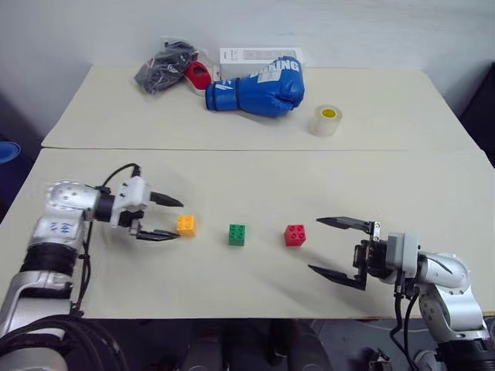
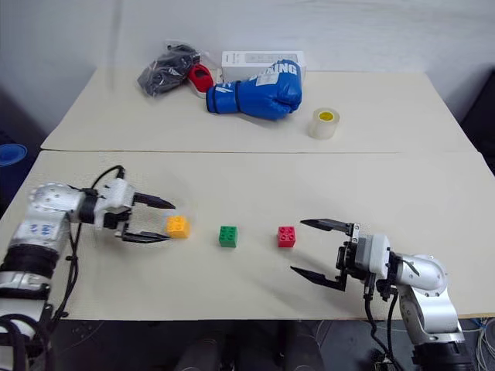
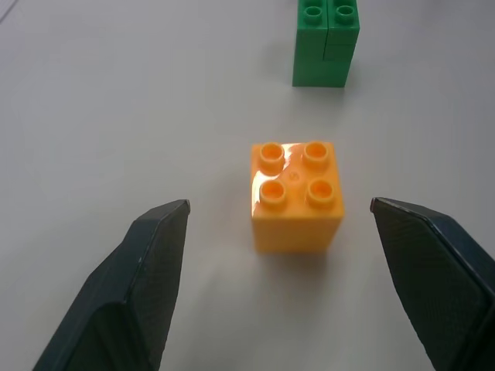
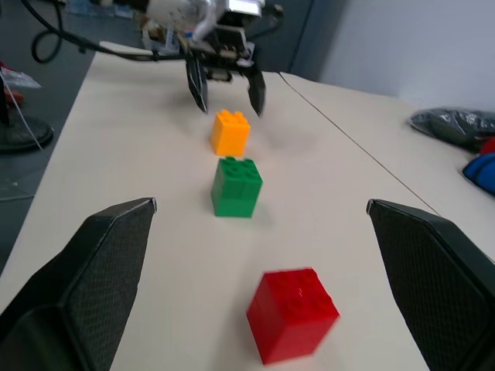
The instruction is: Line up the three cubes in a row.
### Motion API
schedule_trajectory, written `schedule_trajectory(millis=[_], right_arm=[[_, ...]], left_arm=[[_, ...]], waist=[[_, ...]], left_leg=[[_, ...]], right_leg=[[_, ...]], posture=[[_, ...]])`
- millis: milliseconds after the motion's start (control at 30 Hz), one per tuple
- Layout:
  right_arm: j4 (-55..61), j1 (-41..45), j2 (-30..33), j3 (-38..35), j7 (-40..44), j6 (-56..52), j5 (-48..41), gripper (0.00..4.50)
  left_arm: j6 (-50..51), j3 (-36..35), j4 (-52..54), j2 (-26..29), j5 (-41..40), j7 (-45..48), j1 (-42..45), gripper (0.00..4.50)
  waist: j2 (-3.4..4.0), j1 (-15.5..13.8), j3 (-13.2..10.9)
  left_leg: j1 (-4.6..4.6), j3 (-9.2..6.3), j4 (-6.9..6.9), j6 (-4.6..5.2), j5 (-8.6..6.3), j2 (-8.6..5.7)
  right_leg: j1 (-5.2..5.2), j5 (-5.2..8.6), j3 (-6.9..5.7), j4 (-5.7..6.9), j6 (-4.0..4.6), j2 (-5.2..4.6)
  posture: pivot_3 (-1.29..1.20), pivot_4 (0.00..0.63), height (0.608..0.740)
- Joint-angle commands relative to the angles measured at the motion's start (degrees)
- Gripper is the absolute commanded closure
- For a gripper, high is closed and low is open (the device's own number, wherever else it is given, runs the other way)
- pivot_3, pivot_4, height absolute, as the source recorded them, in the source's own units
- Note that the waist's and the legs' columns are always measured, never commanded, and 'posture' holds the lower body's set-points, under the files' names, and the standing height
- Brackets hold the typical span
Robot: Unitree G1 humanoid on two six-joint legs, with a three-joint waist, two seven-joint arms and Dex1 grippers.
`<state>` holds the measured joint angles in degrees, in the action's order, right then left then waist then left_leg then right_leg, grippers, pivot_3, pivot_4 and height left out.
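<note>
Three studded cubes stand in a row on the near table: orange-yellow, green and red. My left gripper is open just left of the orange-yellow cube, its fingertips short of the cube's sides and not touching it. The green cube stands beyond it. My right gripper is open to the right of the red cube, a short gap away, with nothing between its fingers. Along the right wrist view, the green cube, the orange-yellow cube and the left gripper line up.
On the far table lie a blue boxing glove, a tape roll with a yellow core, a white box and a dark bag with a red item. A seam joins the two tables.
</note>
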<state>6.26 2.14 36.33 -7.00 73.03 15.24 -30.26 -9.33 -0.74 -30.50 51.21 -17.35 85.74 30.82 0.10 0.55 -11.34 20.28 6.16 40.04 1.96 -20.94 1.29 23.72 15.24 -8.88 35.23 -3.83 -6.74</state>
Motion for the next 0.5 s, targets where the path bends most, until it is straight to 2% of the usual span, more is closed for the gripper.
schedule_trajectory(millis=[33,167,233,333,500], right_arm=[[-1.6,1.2,3.0,-4.0,1.6,0.8,-1.4,0.00],[-8.4,4.8,7.3,-6.0,4.2,1.9,0.5,0.00],[-10.0,5.7,8.0,-6.1,5.0,2.9,0.9,0.00],[-18.4,11.2,10.7,-5.3,8.3,4.1,2.9,0.00],[-22.8,14.9,9.2,-3.7,8.8,7.7,5.4,0.00]], left_arm=[[2.2,-6.6,7.0,4.3,-2.0,-2.9,-7.5,0.70],[6.6,-17.0,14.7,6.3,-5.5,-7.3,-20.2,0.70],[7.8,-19.1,17.0,6.3,-6.2,-8.5,-22.9,0.70],[10.6,-26.4,25.7,3.4,-6.2,-15.2,-33.7,0.70],[13.1,-28.9,31.3,0.9,-7.0,-19.5,-38.1,0.70]], waist=[[0.03,-0.1,0.0],[0.05,-0.3,0.0],[0.05,-0.7,0.0],[0.06,-0.5,0.0],[0.16,-0.5,-0.1]], left_leg=[[0.00,0.01,-0.01,-0.02,-0.01,0.03],[-0.01,-0.03,0.00,-0.03,-0.02,0.06],[0.00,-0.07,0.00,-0.04,-0.03,0.07],[0.00,-0.16,0.00,-0.07,-0.04,0.06],[-0.02,-0.14,-0.05,-0.05,-0.04,0.00]], right_leg=[[0.00,0.00,0.01,-0.02,0.00,-0.01],[-0.03,0.00,0.02,-0.08,0.01,-0.07],[-0.03,0.00,0.00,-0.13,0.01,-0.10],[-0.07,0.01,-0.06,-0.15,0.02,-0.18],[-0.05,0.02,-0.10,-0.22,0.04,-0.31]], posture=[[0.00,0.150,0.740],[0.00,0.150,0.740],[0.00,0.150,0.740],[0.00,0.150,0.740],[0.00,0.150,0.740]])
